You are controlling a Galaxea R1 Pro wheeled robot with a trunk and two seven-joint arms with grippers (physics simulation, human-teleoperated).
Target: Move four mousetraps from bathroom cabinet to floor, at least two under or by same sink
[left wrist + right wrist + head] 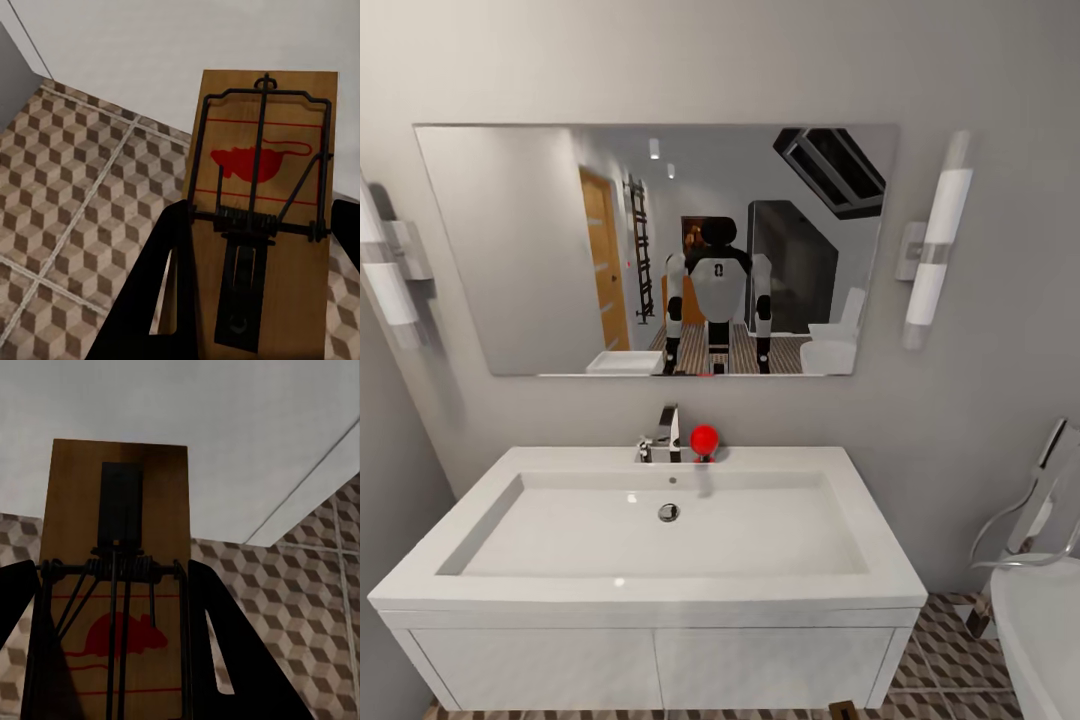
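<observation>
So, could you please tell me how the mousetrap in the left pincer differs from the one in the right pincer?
The left pincer holds its mousetrap with the red mouse print on the far half, beyond the spring coil; the right pincer holds its mousetrap the other way round, print on the near half and dark plate pointing away. The left trap looks dimly lit, the right one a little darker. Both are wooden slabs with black wire, gripped by their long edges above the cube-patterned floor.

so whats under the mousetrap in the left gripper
Below the mousetrap held in the left gripper lies the cube-patterned bathroom floor, with a white surface beyond it. The trap's board covers whatever floor sits directly beneath it.
</observation>
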